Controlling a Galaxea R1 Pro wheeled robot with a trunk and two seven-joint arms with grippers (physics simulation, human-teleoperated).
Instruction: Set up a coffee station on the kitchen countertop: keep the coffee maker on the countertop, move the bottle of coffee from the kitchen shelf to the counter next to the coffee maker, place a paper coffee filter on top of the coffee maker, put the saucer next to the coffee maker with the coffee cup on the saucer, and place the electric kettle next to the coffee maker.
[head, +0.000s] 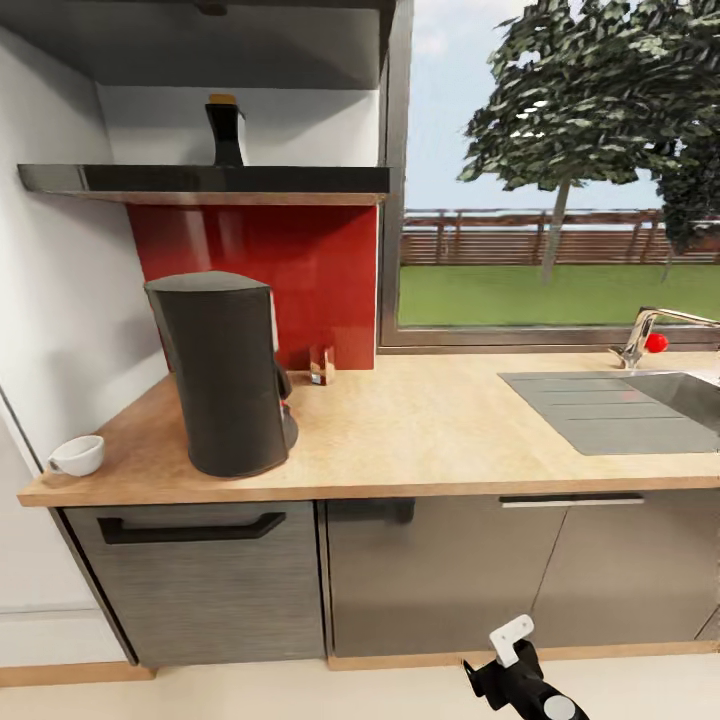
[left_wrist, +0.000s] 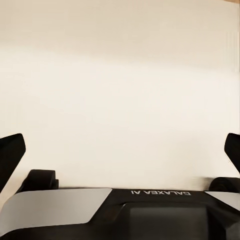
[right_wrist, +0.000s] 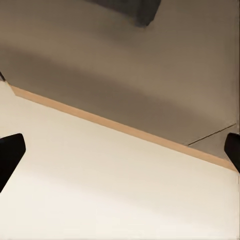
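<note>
The tall black-grey coffee maker (head: 222, 370) stands on the left part of the light wood kitchen countertop (head: 430, 425). Above it, the dark bottle of coffee (head: 226, 130) with its amber cap stands on the glossy black kitchen shelf (head: 200, 180), against the white wall. A white coffee cup (head: 78, 455) sits at the counter's left front corner. My left gripper (left_wrist: 120, 150) is open over cream floor. My right gripper (right_wrist: 120, 150) is open too, low in front of the cabinets. The saucer, paper coffee filter and electric kettle are out of view.
A small brown item (head: 321, 365) stands behind the coffee maker by the backsplash. A grey sink (head: 640, 405) with a faucet (head: 640, 340) takes the counter's right end, under a window. Dark grey cabinet fronts (head: 440, 575) run below. My right arm (head: 520, 680) shows low.
</note>
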